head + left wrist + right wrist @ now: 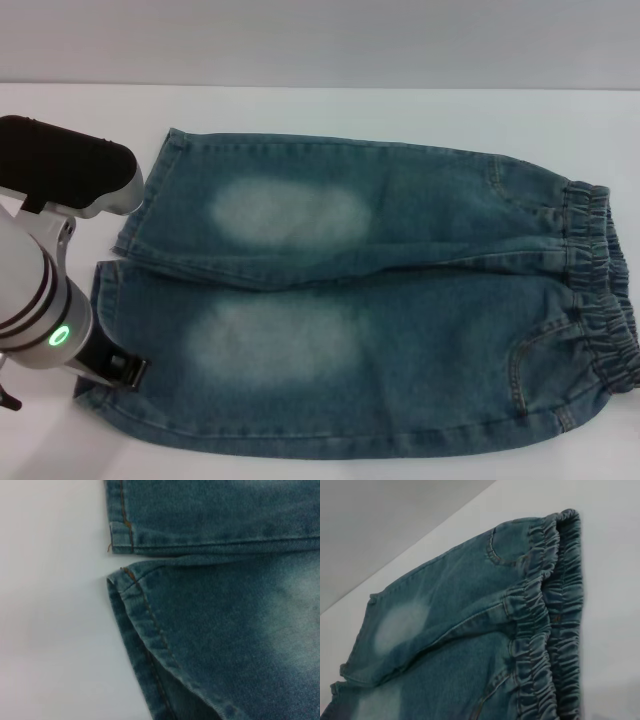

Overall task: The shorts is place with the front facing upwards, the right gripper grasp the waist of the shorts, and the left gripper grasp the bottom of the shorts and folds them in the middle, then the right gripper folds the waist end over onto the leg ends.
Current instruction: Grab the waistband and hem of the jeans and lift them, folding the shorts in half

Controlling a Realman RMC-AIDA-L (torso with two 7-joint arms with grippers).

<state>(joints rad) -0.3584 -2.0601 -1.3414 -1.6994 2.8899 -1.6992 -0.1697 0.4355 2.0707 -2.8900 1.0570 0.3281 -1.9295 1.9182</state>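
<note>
the table point(320, 110) is a plain white surface carrying the work. the shorts point(400, 320) lie flat and unfolded across it, spread wide from left to right, with two pale faded patches on the thighs. the waist of the shorts point(600, 290) sits at the right edge of the scene, its gathered elastic band ruched in rows; in the right wrist view the same band point(550, 630) runs close below that camera. the bottom of the shorts point(125, 300) lies at the left, the two straight hems point(125, 555) lying just beside each other with a narrow strip of table between their corners.

the left arm point(40, 300) stands at the near left, its green ring lit. the left pincer point(128, 372) is low at the hem of the near leg, touching or just above the cloth; whether it is released or clenched cannot be told from these views. the right pincer does not show in any view, though its wrist camera hovers over the waist.

status, as judged: no fold is made. the right grasp, the middle fold and the waist-over-legs fold all remain.
</note>
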